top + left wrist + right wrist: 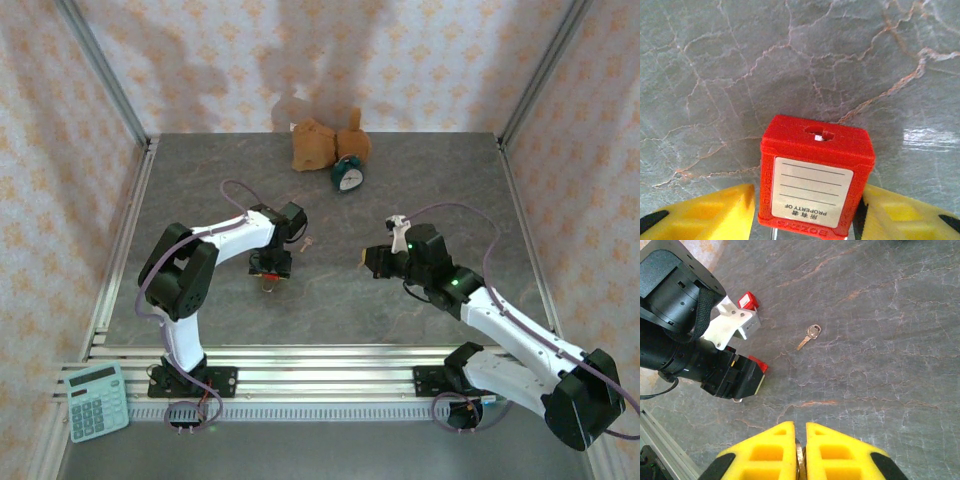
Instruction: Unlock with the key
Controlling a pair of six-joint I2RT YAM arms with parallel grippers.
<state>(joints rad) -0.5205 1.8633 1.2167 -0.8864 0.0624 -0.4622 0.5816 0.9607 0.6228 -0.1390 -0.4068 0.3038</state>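
"Top external, first entry?" asks the clerk.

"Item 1: my left pincer (270, 262), left of the worktop's (430, 190) middle, closing on the red padlock (269, 272). Item 2: loose key (307, 242), flat on the worktop just beside that pincer, on the side toward the centre and the far edge. Item 3: my right pincer (370, 260), right of centre, facing the left one and well apart from it."

"Left wrist?"

"Padlock body between my yellow fingers (705, 212), one beside each flank. Keyhole (818, 134) in the end face that points away from my wrist. White label on the front, printed 'PROPERTY OF', its ruled lines blank."

"Right wrist?"

"Right pincer closed down on a thin metal strip (800, 460), seen edge-on. Whether that is a key I cannot tell. Ahead of it the loose key lies on bare worktop. Further left is my other arm, with a corner of the red padlock under it."

"Sundries?"

"Teal alarm clock (348, 177) and a brown lumpy object (322, 145), touching, near the far edge at about mid-width. Calculator (97, 400), off the worktop past its near-left corner."
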